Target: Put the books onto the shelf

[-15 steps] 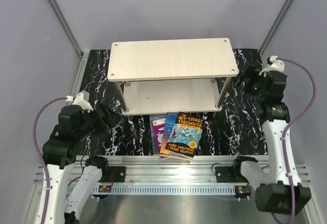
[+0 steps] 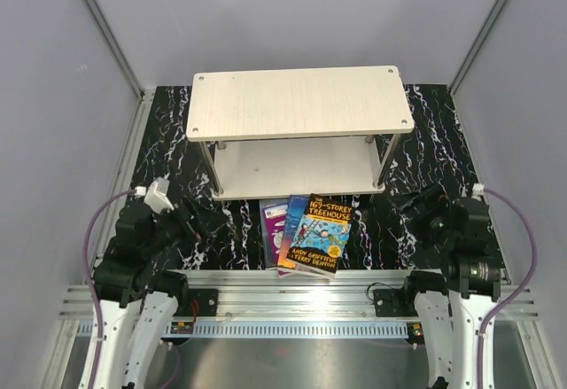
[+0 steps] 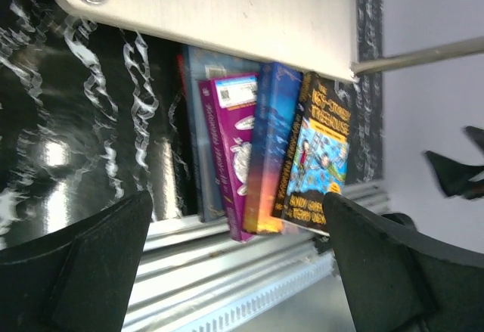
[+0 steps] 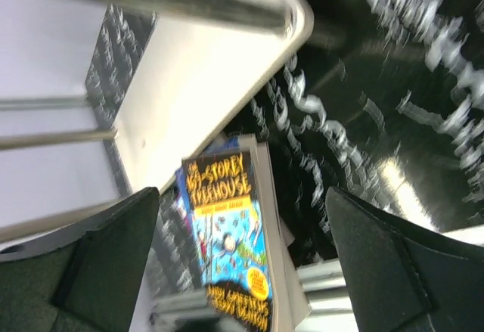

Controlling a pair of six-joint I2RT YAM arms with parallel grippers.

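The books (image 2: 308, 234), thick glossy paperbacks fanned in a flat stack, lie on the black, white-veined surface (image 2: 168, 132). Their far ends seem to reach just under the front edge of the shelf (image 2: 301, 104), a rack of pale wood-grain boards with rounded corners on thin metal posts, and their near ends meet the ribbed metal rail (image 2: 292, 296). The left end effector (image 2: 213, 219) and right end effector (image 2: 409, 206) flank the stack with fingers spread wide, holding nothing, and bare surface lies between each and the books.
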